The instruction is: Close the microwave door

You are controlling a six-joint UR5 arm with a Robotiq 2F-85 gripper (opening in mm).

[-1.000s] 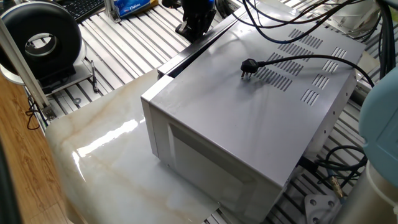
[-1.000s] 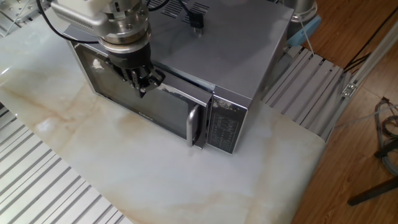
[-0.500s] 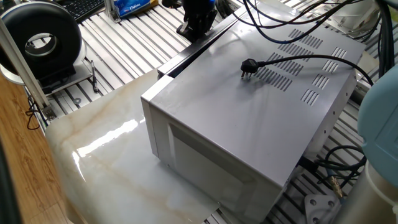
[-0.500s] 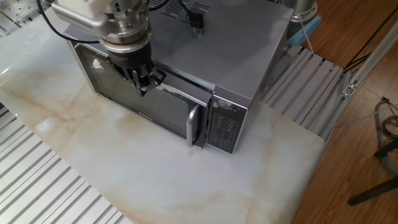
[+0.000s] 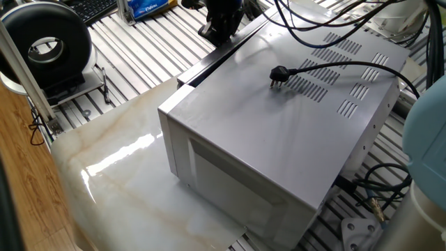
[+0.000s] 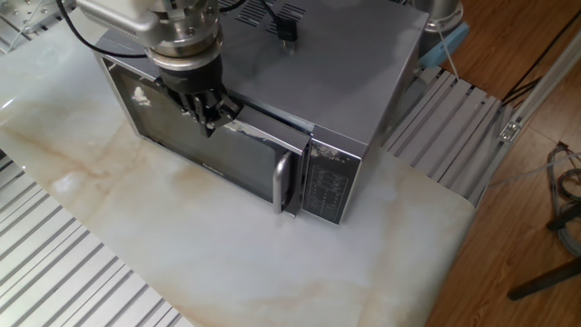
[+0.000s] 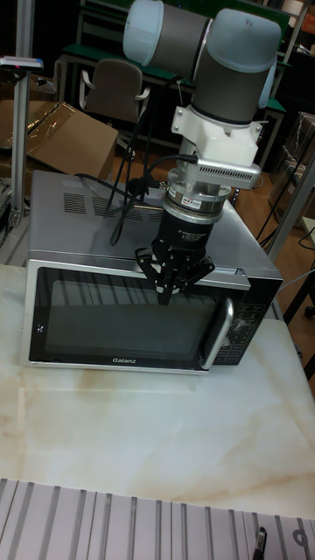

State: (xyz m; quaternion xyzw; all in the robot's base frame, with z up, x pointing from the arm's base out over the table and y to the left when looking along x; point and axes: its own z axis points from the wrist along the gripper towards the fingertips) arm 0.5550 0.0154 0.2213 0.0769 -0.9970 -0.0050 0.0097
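Microwave door is stiff and hinged, so I'd just push its top edge mid-frame; gripper fingers look pinched together, holding nothing.

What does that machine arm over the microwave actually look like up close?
A thick tube-shaped silver-grey arm with pale blue end caps, then a white bracket and a ribbed silver-and-black cylinder. At its tip sits a small black claw of thin jointed fingers. A black cable hangs beside it.
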